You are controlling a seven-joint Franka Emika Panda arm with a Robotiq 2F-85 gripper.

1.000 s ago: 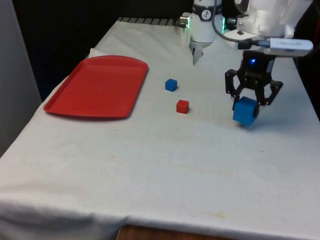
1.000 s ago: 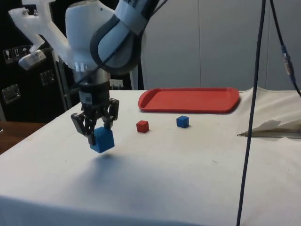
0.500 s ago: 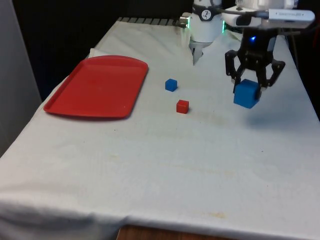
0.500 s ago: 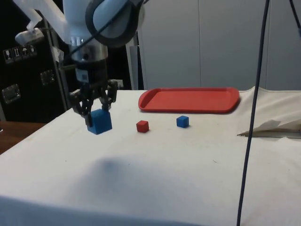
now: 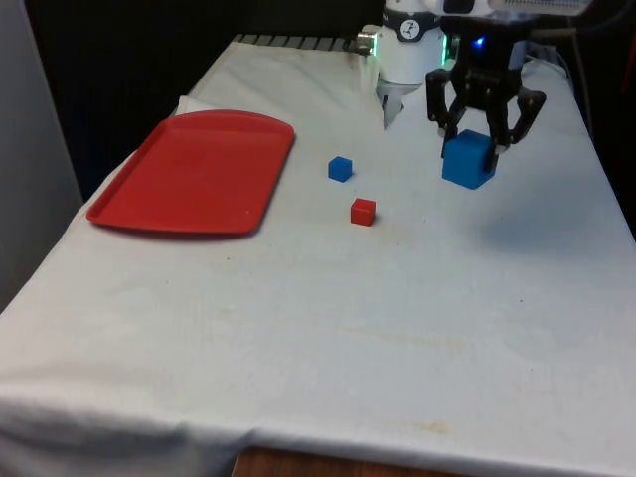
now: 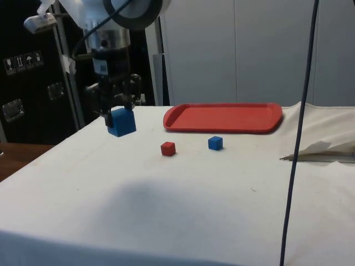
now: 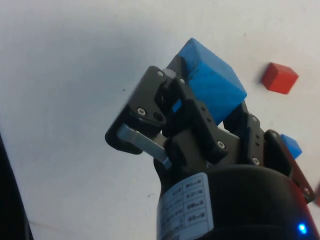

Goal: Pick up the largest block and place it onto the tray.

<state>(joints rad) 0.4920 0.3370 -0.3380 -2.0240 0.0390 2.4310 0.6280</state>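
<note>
Right now my gripper (image 5: pixel 483 127) is clamped on the big blue block (image 5: pixel 469 160), one finger on each side of it, and I hold it in the air above the white cloth (image 5: pixel 328 298), clear of the table. In the side view the gripper (image 6: pixel 115 108) hangs from my arm with the block (image 6: pixel 122 122) tilted a little between the fingers, its shadow lying on the cloth below. The wrist view has the block (image 7: pixel 212 82) pinched at my fingertips. Seen from the front, I am at the far right part of the table. The red tray (image 5: pixel 196 171) lies well apart from me on the front view's left, flat on the cloth. Between the tray and my gripper sit two small cubes on the cloth: a small blue cube (image 5: pixel 341 168) farther back and a small red cube (image 5: pixel 363 211) nearer, close to each other but not touching.
</note>
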